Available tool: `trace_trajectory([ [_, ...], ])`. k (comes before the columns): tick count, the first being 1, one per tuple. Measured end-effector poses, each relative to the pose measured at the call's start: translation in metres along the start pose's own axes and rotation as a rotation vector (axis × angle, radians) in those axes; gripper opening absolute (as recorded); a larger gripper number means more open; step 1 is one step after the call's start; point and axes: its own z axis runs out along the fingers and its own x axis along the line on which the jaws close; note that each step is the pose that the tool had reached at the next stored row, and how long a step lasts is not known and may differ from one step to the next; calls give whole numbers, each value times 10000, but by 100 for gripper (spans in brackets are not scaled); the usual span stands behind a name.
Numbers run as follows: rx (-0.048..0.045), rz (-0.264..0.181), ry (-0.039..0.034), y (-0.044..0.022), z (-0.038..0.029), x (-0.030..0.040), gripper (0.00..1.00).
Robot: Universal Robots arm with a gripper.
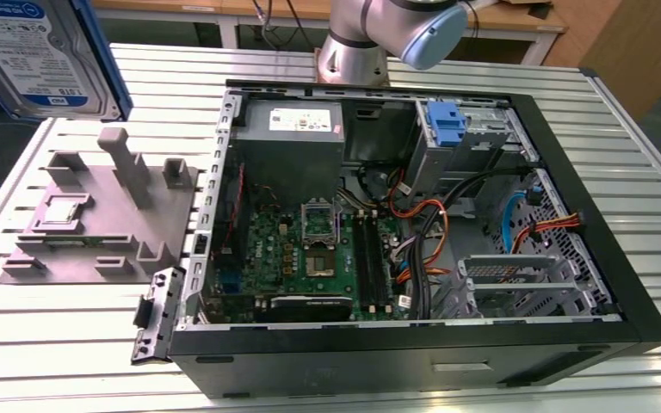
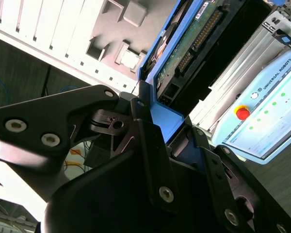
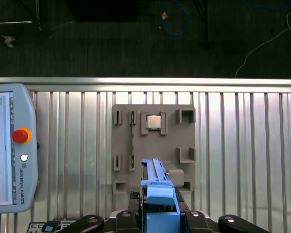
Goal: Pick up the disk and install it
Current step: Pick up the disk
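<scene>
Exterior view: the disk [image 1: 34,53] hangs in the air at the exterior view's left, apart from the open PC case [image 1: 423,348]. Second wrist view: gripper [image 2: 170,127] clamped on its blue rail. Pick-up looks done; install not yet.

One blue-railed silver-grey flat disk [image 1: 30,56], one open black metal computer case [image 1: 365,361], one grey slotted plastic fixture plate [image 1: 83,224], one small square silver chip [image 3: 153,122], one pale control pendant [image 3: 9,150].
</scene>
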Motion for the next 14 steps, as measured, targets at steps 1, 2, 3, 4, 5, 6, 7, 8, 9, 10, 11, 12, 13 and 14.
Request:
trace_trajectory([
  [1, -1, 0, 0, -2, -1, 0, 37],
  [2, 0, 0, 0, -4, 0, 0, 37],
  [3, 0, 0, 0, -6, -1, 0, 37],
  [4, -1, 0, 0, -8, -1, 0, 37],
  [5, 0, 0, 0, -10, -1, 0, 37],
  [6, 0, 0, 0, -12, -1, 0, 37],
  [7, 0, 0, 0, -14, -1, 0, 37],
  [8, -1, 1, 0, -16, -1, 0, 37],
  [9, -1, 0, 0, -19, -1, 0, 37],
  [10, 0, 0, 0, -21, -1, -1, 37],
  [11, 0, 0, 0, -24, -1, -1, 37],
  [12, 0, 1, 0, -26, -1, -1, 37],
  [13, 0, 0, 0, -28, -1, 0, 37],
  [14, 0, 0, 0, -30, -1, 0, 37],
])
